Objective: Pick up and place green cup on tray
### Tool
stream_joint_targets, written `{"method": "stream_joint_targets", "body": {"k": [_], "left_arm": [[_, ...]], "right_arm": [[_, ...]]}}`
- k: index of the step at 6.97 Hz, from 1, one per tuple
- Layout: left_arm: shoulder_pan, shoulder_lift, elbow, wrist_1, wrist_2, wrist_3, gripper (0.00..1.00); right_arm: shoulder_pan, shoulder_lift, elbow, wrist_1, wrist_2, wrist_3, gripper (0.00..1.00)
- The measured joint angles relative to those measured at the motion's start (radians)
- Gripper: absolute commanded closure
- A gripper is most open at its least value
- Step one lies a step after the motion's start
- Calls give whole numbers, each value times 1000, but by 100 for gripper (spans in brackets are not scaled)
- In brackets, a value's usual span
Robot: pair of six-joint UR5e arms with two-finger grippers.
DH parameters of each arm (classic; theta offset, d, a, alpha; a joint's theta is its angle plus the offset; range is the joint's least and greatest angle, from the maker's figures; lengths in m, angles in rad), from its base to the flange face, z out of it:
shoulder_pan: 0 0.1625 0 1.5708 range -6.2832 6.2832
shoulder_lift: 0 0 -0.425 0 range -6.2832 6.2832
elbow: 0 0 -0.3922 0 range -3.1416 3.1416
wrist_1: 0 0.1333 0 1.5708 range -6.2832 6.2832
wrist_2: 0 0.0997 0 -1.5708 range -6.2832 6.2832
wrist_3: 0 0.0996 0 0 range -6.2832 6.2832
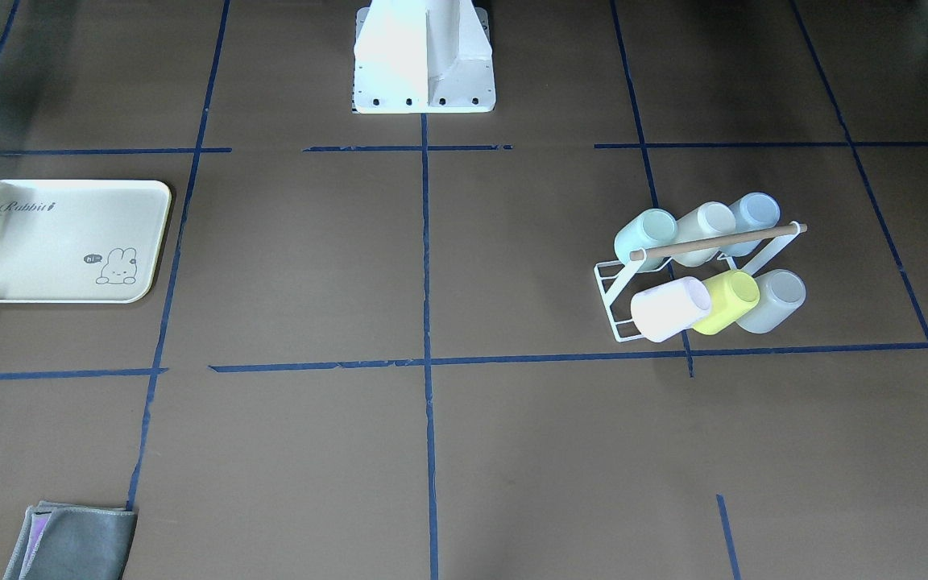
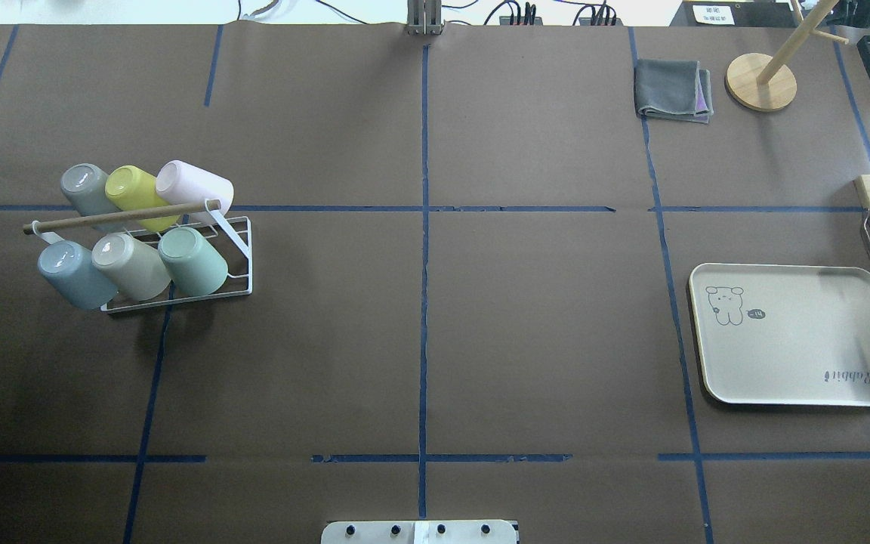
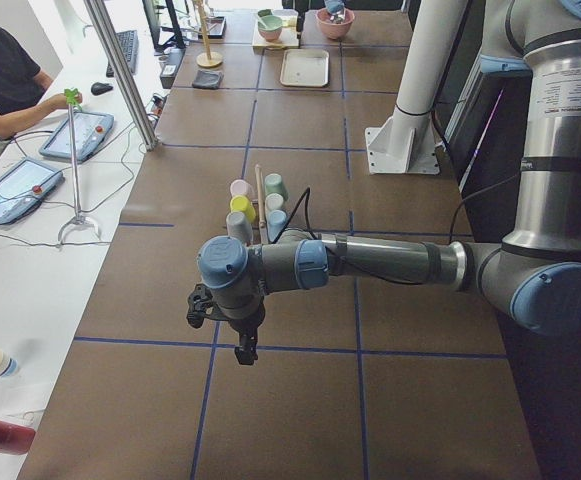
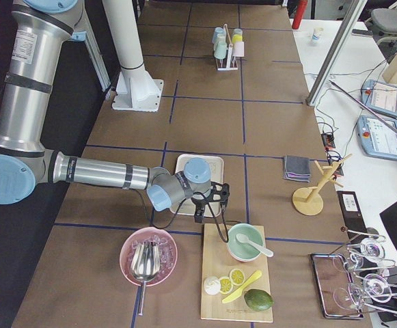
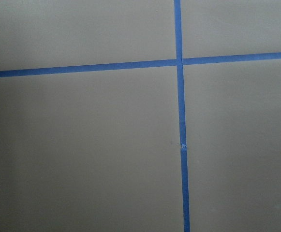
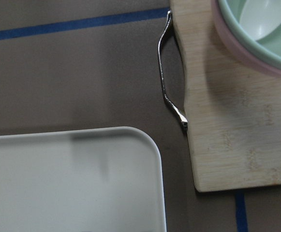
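The green cup (image 2: 193, 261) is a pale mint tumbler lying tilted in the near row of a white wire rack (image 2: 242, 249), at that row's right end; it also shows in the front view (image 1: 645, 238). The cream tray (image 2: 805, 355) lies flat on the other side of the table with nothing on it. My left gripper (image 3: 242, 345) hangs fingers-down beyond the rack toward the table's left end; it is open. My right gripper (image 4: 212, 203) hovers between the tray (image 6: 58, 183) and a wooden board; it is open too.
Several other cups fill the rack, among them a yellow-green one (image 2: 133, 189) and a pale blue one (image 2: 72, 276). A cutting board (image 6: 227, 121) with a bowl (image 6: 261, 34) lies right of the tray. A grey cloth (image 2: 671, 91) and a wooden stand (image 2: 761, 81) sit at the back.
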Motion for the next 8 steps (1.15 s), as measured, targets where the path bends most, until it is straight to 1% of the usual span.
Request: {"method": "stream_joint_targets", "body": {"k": [1, 2, 4, 5, 6, 8], "left_arm": [[0, 0, -1, 0, 0, 0, 0], [0, -1, -1, 0, 0, 1, 0], [0, -1, -1, -1, -1, 3, 0], [0, -1, -1, -1, -1, 3, 0], [0, -1, -1, -2, -1, 3, 0], [-1, -1, 0, -11, -1, 2, 0]], "right_arm": [[-39, -1, -22, 56, -23, 50, 0], [-66, -3, -39, 82, -36, 74, 0], [-103, -4, -62, 93, -42, 86, 0], [-113, -5, -71, 94, -41, 87, 2], [-118, -6, -77, 95, -38, 87, 14], [-121, -10, -84, 96, -33, 86, 25]]}}
